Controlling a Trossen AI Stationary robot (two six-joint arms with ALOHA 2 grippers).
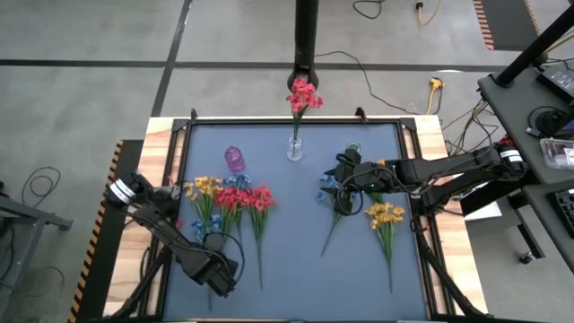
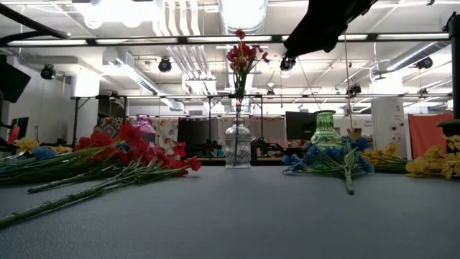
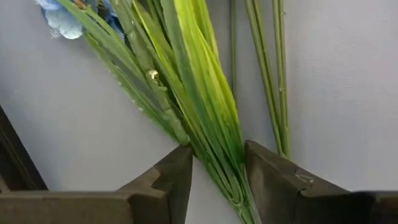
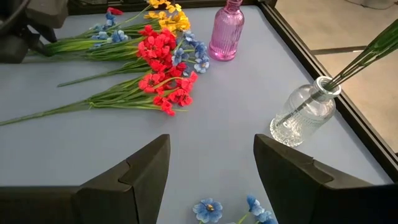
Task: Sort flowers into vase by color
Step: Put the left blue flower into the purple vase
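On the left of the table lie yellow (image 1: pixel 205 187), blue (image 1: pixel 236 182) and red (image 1: pixel 251 198) sprigs, with one more blue sprig (image 1: pixel 201 230) nearer the near edge. My left gripper (image 3: pixel 217 180) is open low over that sprig's leafy stems (image 3: pixel 199 112), one finger on either side. A clear vase (image 1: pixel 295 148) at the far middle holds red flowers (image 1: pixel 303 95) upright. My right gripper (image 4: pixel 211 168) is open and empty, raised above a blue sprig (image 1: pixel 330 192) lying right of centre. A yellow sprig (image 1: pixel 386 215) lies beside it. My left gripper comes down on the blue sprig's leafy stems (image 3: pixel 227 171) near their lower end, the fingers across them. The leaves lie close against one finger (image 3: pixel 264 177). I cannot tell whether the fingers touch them. The sprig lies flat on the table.
A pink vase (image 1: pixel 235 159) stands far left of centre and a green vase (image 1: pixel 352 150) stands by my right gripper (image 1: pixel 343 172). The grey mat has a raised black frame (image 1: pixel 296 120). Bare mat lies in the near middle (image 1: pixel 296 260).
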